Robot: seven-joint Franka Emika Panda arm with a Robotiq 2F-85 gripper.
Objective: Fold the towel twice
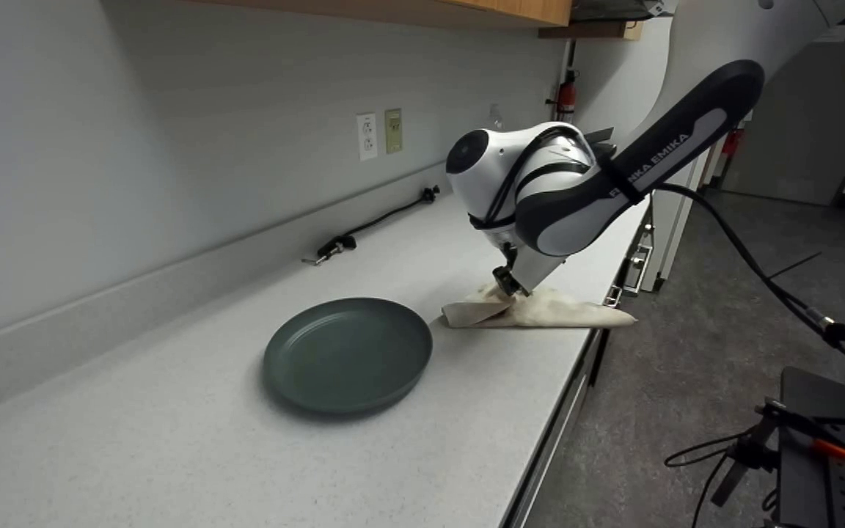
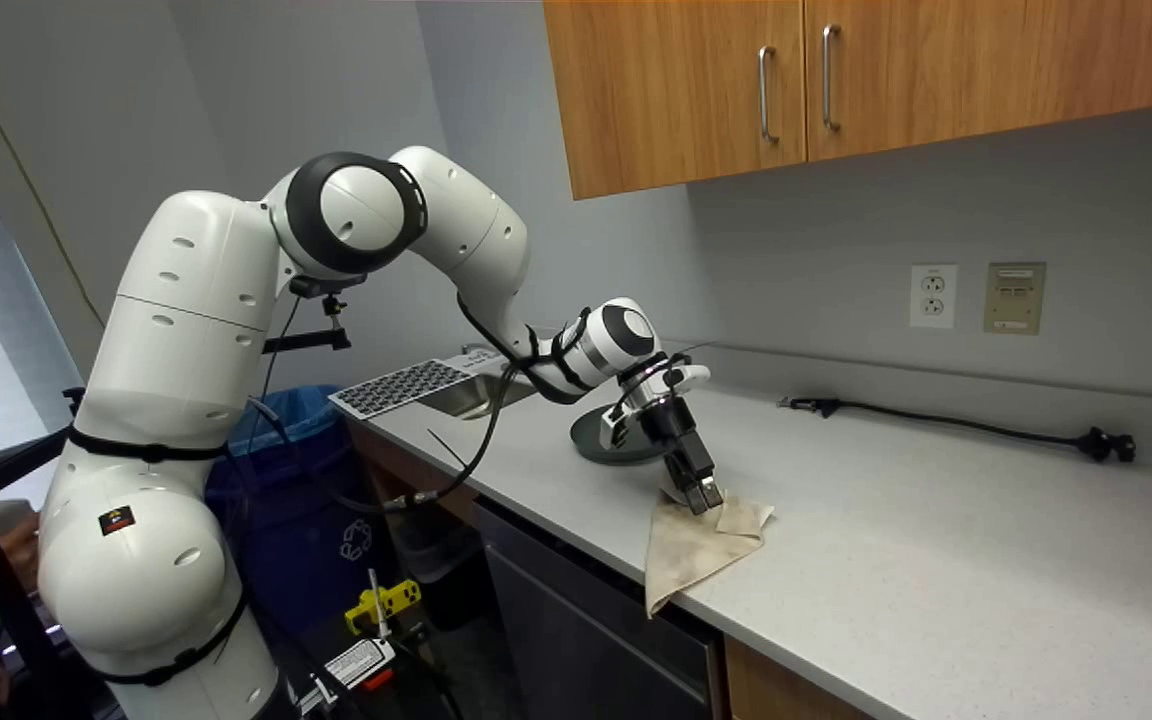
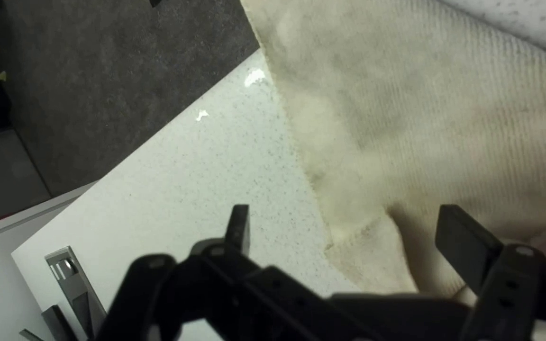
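Leftmost in an exterior view, a dark green, round, rimmed plate (image 1: 349,356) sits on the speckled white countertop (image 1: 173,455), and farther back lies a thin black cable (image 1: 382,220), both apart from your work. Right of the plate and near it lies the small, rumpled, cream-beige fabric towel (image 1: 569,312), a flap turned over on the plate side and one corner poking past the countertop's front edge. Over it, away from that overhang, hangs your black two-fingered gripper (image 3: 349,227); the wrist view shows its fingers (image 3: 465,244) well apart, a turned-over corner below the gap between them, nothing clamped. Whether a tip touches the fabric, you can't tell. Expect it light, limp and soft: the ribbed weave should hold well in your grip, but it will probably bunch or drag. Pinch that turned corner close to its edge, lift low, and mind the overhanging end, which could slide off.
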